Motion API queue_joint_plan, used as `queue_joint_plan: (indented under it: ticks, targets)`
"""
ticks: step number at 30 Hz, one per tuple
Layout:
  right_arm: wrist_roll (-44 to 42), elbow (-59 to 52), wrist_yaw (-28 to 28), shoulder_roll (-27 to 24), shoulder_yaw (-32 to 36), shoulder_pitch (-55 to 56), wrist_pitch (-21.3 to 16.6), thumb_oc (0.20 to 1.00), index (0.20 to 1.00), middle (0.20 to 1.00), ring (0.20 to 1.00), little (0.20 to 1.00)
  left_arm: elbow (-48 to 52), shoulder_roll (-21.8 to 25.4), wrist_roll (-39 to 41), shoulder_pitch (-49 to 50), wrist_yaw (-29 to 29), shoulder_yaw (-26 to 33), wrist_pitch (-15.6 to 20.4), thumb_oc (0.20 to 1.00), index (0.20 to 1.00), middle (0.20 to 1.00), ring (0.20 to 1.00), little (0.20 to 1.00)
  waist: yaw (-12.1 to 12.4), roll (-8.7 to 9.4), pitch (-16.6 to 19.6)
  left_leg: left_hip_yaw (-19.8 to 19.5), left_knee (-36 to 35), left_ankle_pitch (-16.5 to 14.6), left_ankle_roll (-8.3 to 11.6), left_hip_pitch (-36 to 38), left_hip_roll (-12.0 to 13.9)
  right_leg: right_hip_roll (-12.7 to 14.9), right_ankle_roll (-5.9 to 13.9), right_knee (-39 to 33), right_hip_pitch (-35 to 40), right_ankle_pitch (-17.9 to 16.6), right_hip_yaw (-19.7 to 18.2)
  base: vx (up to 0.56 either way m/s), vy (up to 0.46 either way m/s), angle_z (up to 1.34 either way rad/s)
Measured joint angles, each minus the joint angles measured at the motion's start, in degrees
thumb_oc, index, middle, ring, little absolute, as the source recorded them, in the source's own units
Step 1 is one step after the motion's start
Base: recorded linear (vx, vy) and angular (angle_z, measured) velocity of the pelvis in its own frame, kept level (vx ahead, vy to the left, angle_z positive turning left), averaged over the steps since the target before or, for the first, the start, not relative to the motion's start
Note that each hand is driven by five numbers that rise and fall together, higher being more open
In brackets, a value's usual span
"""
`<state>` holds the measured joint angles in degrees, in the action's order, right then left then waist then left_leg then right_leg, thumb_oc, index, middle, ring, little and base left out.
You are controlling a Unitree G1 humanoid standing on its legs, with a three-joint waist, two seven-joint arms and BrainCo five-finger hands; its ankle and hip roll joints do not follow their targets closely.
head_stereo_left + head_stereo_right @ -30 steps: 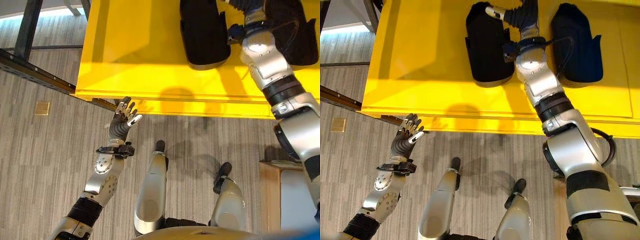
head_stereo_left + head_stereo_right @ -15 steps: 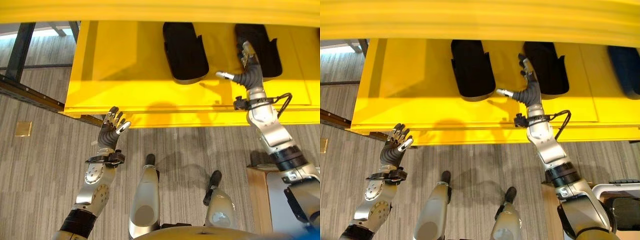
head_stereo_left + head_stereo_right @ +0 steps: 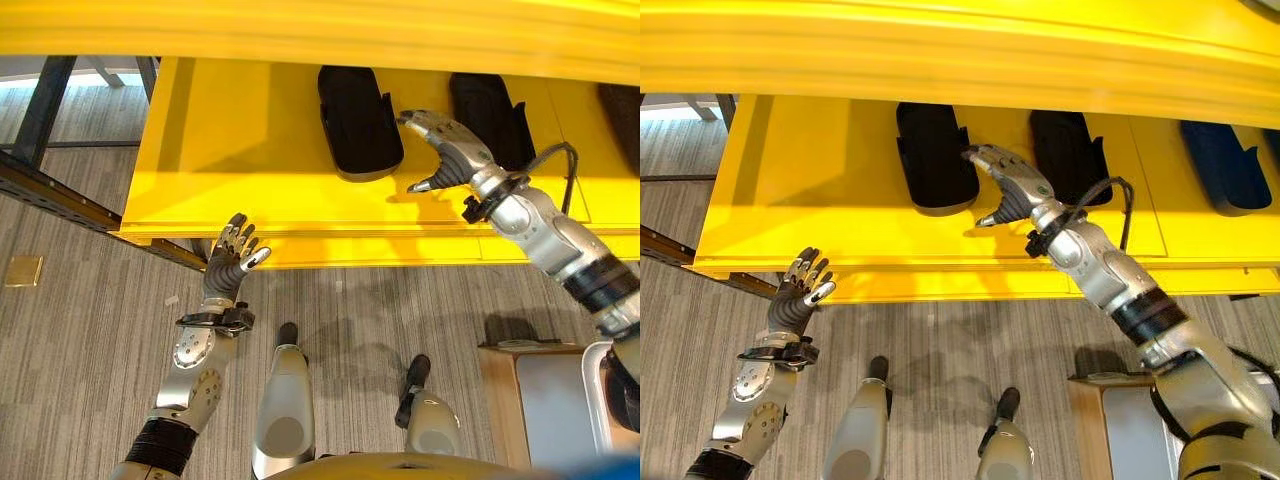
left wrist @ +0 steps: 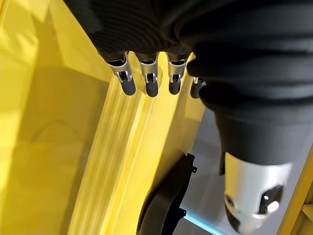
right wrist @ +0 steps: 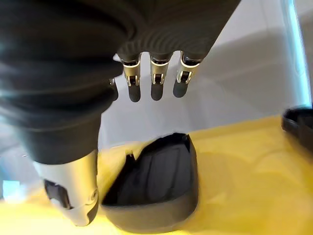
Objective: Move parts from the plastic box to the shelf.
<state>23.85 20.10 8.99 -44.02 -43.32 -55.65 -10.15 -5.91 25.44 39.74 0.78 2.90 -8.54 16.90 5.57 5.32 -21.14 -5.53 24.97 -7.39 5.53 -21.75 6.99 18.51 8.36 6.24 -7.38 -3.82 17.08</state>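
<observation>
Two black moulded parts lie on the yellow shelf [image 3: 250, 150]: one [image 3: 358, 120] on the left and one [image 3: 490, 105] on the right. A third dark part [image 3: 1225, 165] lies further right. My right hand [image 3: 450, 150] hovers open over the shelf between the two black parts, fingers relaxed and holding nothing. In the right wrist view the left part [image 5: 151, 186] sits past my fingers [image 5: 154, 78]. My left hand [image 3: 228, 265] is raised open just below the shelf's front edge, apart from it, and empty.
An upper yellow shelf board [image 3: 300, 25] overhangs the top of the view. A dark metal beam [image 3: 60, 190] runs across the floor at the left. A wooden-framed box with a pale inside [image 3: 545, 400] stands at the lower right.
My right hand has swung left and turned over above the shelf, now between the two black parts. The left hand has hardly moved. The camera has shifted slightly.
</observation>
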Motion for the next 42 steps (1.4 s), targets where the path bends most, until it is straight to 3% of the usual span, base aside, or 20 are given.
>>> queue_joint_plan:
  ticks: [2,6,14,18,23,42]
  targets:
    - [1.5,3.0,-0.2,4.5,0.2,-0.5,0.2,1.0,1.0,1.0,1.0,1.0,-0.1,0.0,-0.5,-0.3,0.0,-0.3,0.0,1.0,1.0,1.0,1.0,1.0,0.8,0.26,0.2,0.0,-0.2,0.0,0.09,0.2,0.1,-0.1,-0.05,0.0,0.0,0.0,-0.2,-0.01,-0.002,-0.03]
    - [2.3,7.0,-0.3,7.8,0.1,-0.4,0.6,1.0,1.0,1.0,1.0,1.0,-0.1,0.0,-0.5,0.2,0.0,-0.6,0.0,1.0,1.0,1.0,1.0,1.0,1.2,0.26,0.1,0.0,-0.4,-0.1,-0.2,-0.2,0.1,-0.1,-0.33,-0.3,-0.2,0.1,-0.1,0.0,0.0,0.0]
    - [2.3,11.4,0.4,8.2,0.1,-0.9,2.1,1.0,1.0,1.0,1.0,1.0,-0.5,0.0,-0.5,0.2,0.0,-0.6,0.0,1.0,1.0,1.0,1.0,1.0,2.0,-0.01,-0.9,-0.7,-0.8,0.6,0.41,-1.6,0.0,-0.2,-0.19,-0.6,-1.2,0.0,0.8,0.0,-0.014,0.04]
    - [2.3,12.6,0.9,8.2,0.1,-1.0,2.9,1.0,1.0,1.0,1.0,1.0,-0.5,0.0,-0.5,-0.4,0.1,-0.6,0.0,1.0,1.0,1.0,1.0,1.0,2.6,-1.55,-2.4,-1.2,-0.9,0.6,0.47,-1.6,-0.1,-0.3,-0.24,-0.6,-1.0,0.0,1.3,0.01,-0.006,0.04]
    - [2.3,15.9,2.5,8.1,0.2,-1.1,3.6,1.0,1.0,1.0,1.0,1.0,-0.5,0.0,-0.5,-1.4,0.1,-0.6,0.1,1.0,1.0,1.0,1.0,1.0,3.0,-2.16,-3.6,-1.4,-0.9,0.7,0.39,-2.3,-0.1,-0.3,-0.52,-0.6,-1.3,0.3,1.6,0.0,-0.006,0.03]
    - [2.2,19.5,4.4,8.2,-0.1,-7.5,4.3,1.0,1.0,1.0,1.0,1.0,-0.5,0.0,-0.4,-2.0,2.4,-1.0,0.2,1.0,1.0,1.0,1.0,1.0,3.6,-2.33,-5.0,-1.6,-0.9,0.8,0.37,-3.6,-0.2,-0.2,-0.57,-0.4,-2.5,0.5,1.8,0.0,0.0,0.0]
